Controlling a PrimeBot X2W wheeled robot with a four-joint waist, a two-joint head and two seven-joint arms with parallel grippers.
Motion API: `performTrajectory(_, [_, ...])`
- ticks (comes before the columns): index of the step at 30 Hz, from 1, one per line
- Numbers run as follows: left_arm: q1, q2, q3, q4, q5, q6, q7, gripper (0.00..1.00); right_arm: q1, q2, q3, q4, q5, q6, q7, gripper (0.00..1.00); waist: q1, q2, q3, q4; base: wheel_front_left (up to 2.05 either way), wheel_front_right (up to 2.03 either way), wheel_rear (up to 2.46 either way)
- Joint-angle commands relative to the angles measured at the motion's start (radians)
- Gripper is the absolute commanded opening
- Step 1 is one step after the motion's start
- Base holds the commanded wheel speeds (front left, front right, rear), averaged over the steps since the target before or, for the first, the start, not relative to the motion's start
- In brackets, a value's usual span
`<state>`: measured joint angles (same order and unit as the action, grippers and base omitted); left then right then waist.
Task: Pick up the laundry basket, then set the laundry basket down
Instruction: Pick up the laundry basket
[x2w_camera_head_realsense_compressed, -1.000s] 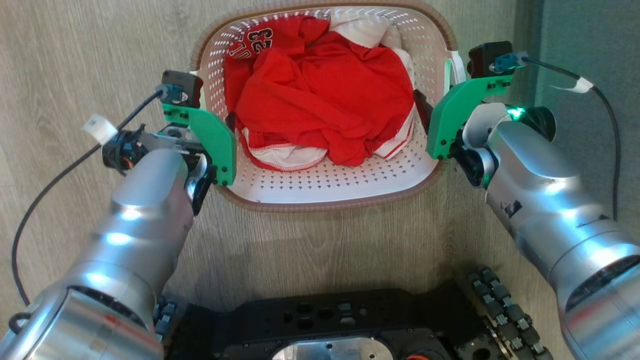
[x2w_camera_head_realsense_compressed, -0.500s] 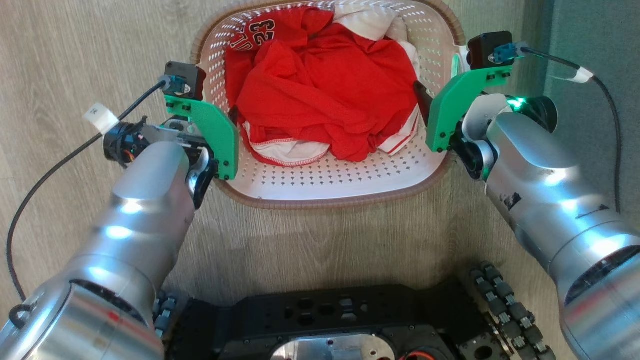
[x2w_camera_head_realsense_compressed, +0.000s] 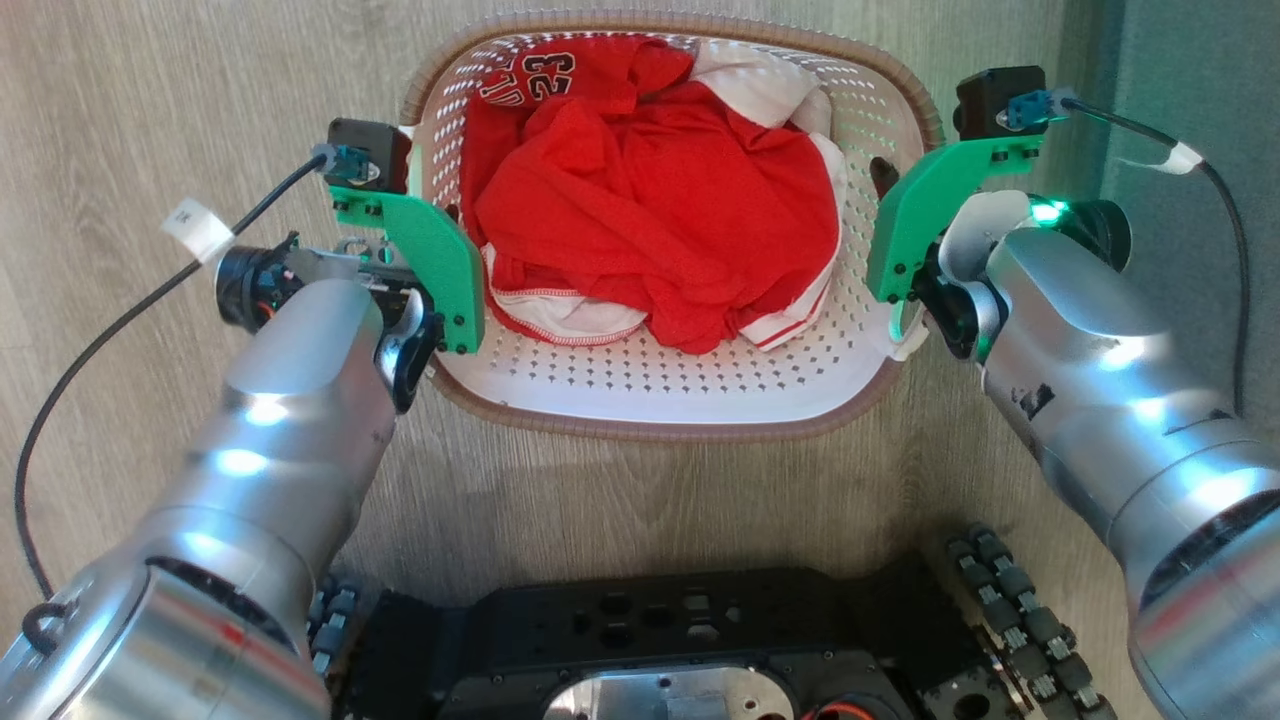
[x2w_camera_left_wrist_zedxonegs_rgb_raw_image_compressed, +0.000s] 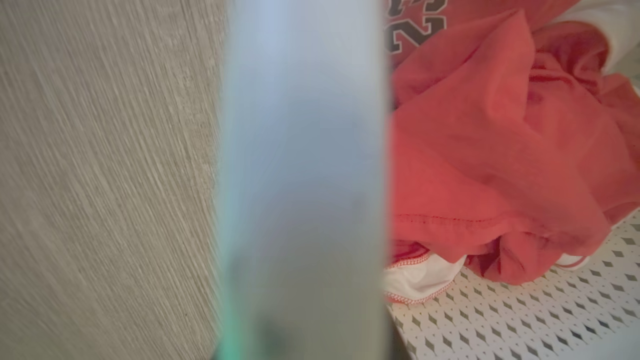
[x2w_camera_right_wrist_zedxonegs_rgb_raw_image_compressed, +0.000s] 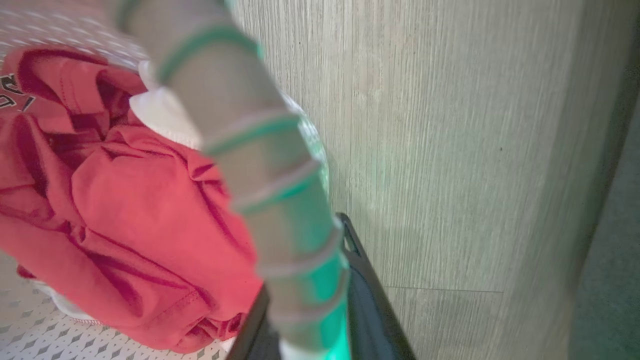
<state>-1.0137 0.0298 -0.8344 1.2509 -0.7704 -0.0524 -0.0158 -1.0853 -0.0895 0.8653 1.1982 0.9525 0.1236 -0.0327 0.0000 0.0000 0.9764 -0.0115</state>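
The right claw (x2w_camera_head_realsense_compressed: 897, 190) has just clamped the right rim of the laundry basket (x2w_camera_head_realsense_compressed: 660, 405), the left claw (x2w_camera_head_realsense_compressed: 447, 215) its left rim; it seems still on the floor (x2w_camera_head_realsense_compressed: 150, 80), lift next.

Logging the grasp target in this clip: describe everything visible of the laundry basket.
The laundry basket is a rounded-rectangular white plastic tub with perforated walls and floor and a brown woven-look rim. It is upright over the wood-look floor, holding crumpled red and white clothes. The right pincer clasps its right rim; the left pincer meets its left rim.
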Motion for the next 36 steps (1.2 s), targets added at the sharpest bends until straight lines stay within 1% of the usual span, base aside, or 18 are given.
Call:
performTrajectory(1, [0.017, 0.020, -0.008, -0.007, -0.005, 0.001, 0.006, 0.00, 0.036, 0.012, 0.025, -0.010, -0.002, 0.007, -0.013, 0.00, 0.0000, 0.0000, -0.001, 0.002, 0.00, 0.00, 0.00])
performTrajectory(11, [0.024, 0.020, -0.054, -0.014, -0.047, -0.010, 0.037, 0.00, 0.025, -0.008, 0.073, -0.008, 0.013, 0.007, -0.018, 0.00, 0.0000, 0.0000, -0.014, 0.011, 0.00, 0.00, 0.00])
performTrajectory(15, [0.035, 0.020, -0.085, -0.026, -0.060, -0.028, 0.068, 0.00, 0.023, -0.023, 0.114, -0.009, 0.005, 0.007, 0.014, 0.00, 0.0000, 0.0000, -0.034, 0.017, 0.00, 0.00, 0.00])
performTrajectory(18, [0.045, 0.020, -0.111, -0.040, -0.073, -0.041, 0.097, 0.00, 0.028, -0.038, 0.145, -0.011, 0.009, 0.007, 0.067, 0.00, 0.0000, 0.0000, -0.060, 0.025, 0.00, 0.00, 0.00])
performTrajectory(25, [0.071, 0.020, -0.184, -0.079, -0.106, -0.066, 0.207, 0.00, 0.051, -0.093, 0.222, -0.093, 0.057, 0.007, 0.215, 0.00, 0.0000, 0.0000, -0.148, 0.050, 0.00, 0.00, 0.00])
performTrajectory(30, [0.094, 0.020, -0.236, -0.115, -0.139, -0.075, 0.274, 0.00, 0.066, -0.127, 0.257, -0.130, 0.105, 0.007, 0.263, 0.00, 0.0000, 0.0000, -0.230, 0.069, 0.00, 0.00, 0.00])
performTrajectory(36, [0.127, 0.020, -0.297, -0.144, -0.178, -0.078, 0.338, 0.00, 0.098, -0.141, 0.304, -0.160, 0.154, 0.007, 0.304, 0.00, 0.0000, 0.0000, -0.342, 0.082, 0.00, 0.00, 0.00])
